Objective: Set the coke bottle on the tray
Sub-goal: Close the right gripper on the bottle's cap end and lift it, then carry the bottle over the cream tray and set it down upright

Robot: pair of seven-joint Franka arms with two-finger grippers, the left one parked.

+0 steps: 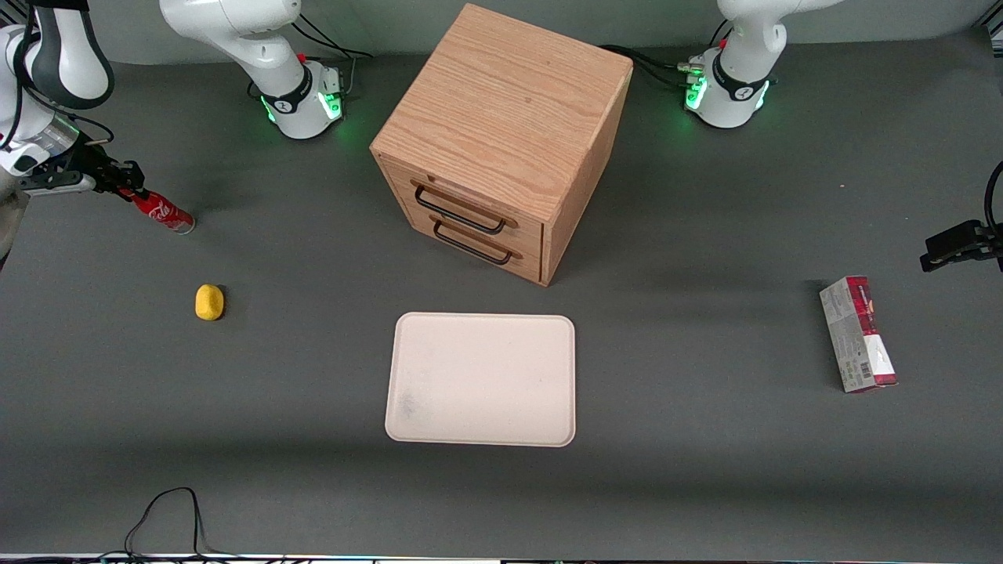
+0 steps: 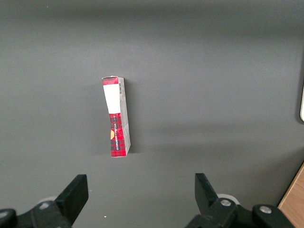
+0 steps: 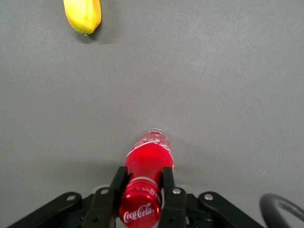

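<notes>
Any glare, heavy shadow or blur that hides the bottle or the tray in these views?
Front view: even light, soft shadows beside the cabinet; tray clear; coke bottle sharp in the gripper. Right wrist view: bottle cap crisp, small highlight on its base, fingers clamped on the neck.

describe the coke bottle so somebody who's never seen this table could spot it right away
Start at the wooden drawer cabinet and look toward the working arm's end of the table. There the gripper is shut on the neck of the coke bottle, tilted. It is slim and red with white script, unlike the small yellow lemon-like object nearer the front camera.
</notes>
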